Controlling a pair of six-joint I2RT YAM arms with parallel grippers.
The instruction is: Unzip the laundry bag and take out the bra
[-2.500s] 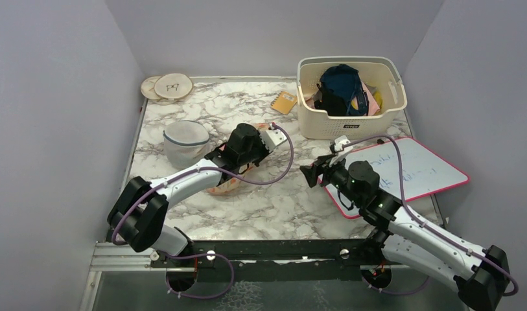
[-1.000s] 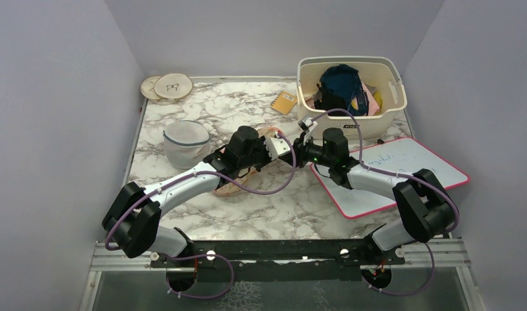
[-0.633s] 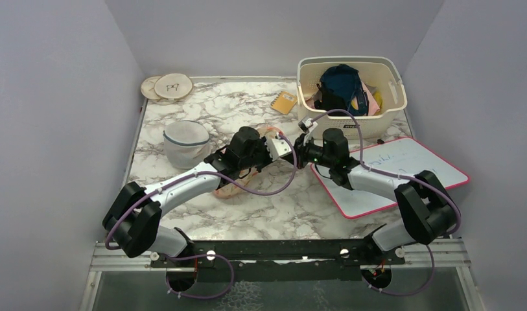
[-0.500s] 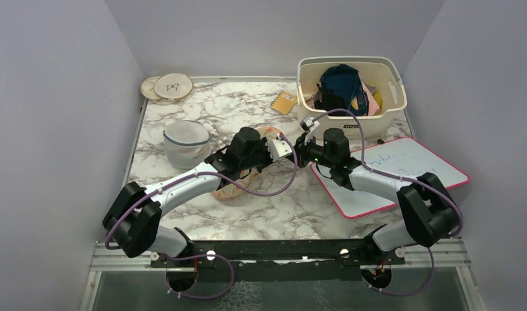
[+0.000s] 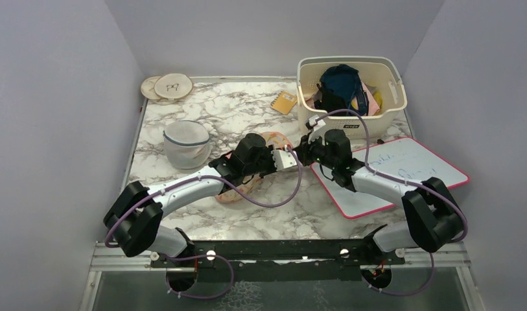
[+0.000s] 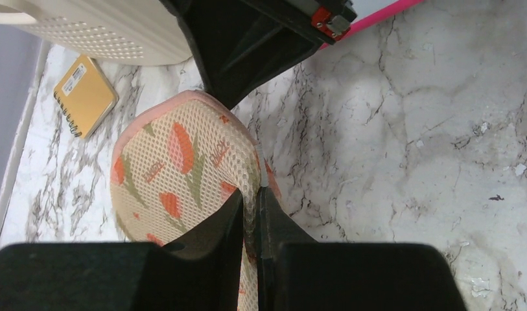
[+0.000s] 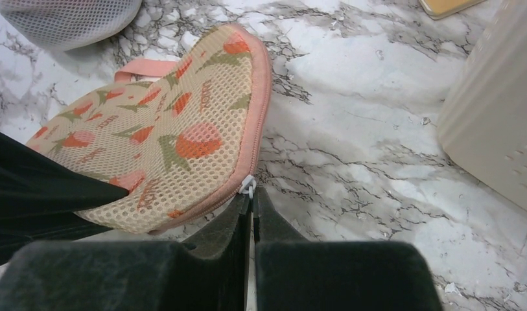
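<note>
White marble table point(image 5: 247, 103), lilac walls point(image 5: 267, 32)

We look down from high behind the near edge over the whole marble table point(image 5: 202, 110), our two wrist views sit close above it, facing opposite ways, both sharing the laundry bag point(image 6: 176, 162)
</note>
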